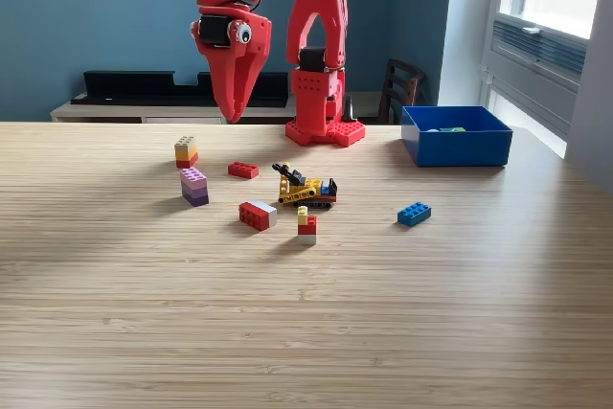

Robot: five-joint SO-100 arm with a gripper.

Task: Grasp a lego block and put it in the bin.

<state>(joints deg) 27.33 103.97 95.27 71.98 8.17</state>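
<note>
While the gripper (pixel 231 114) hangs closed and empty above the table (pixel 306 332), the small red lego block (pixel 242 170), rigid, light and probably slick, should be pinched across its flat sides, the bin (pixel 456 146) standing at the exterior view's right.

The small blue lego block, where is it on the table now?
In the exterior view, the small blue lego block lies alone on the wooden table, right of centre, in front of the blue plastic bin and right of the yellow-black lego vehicle.
</note>
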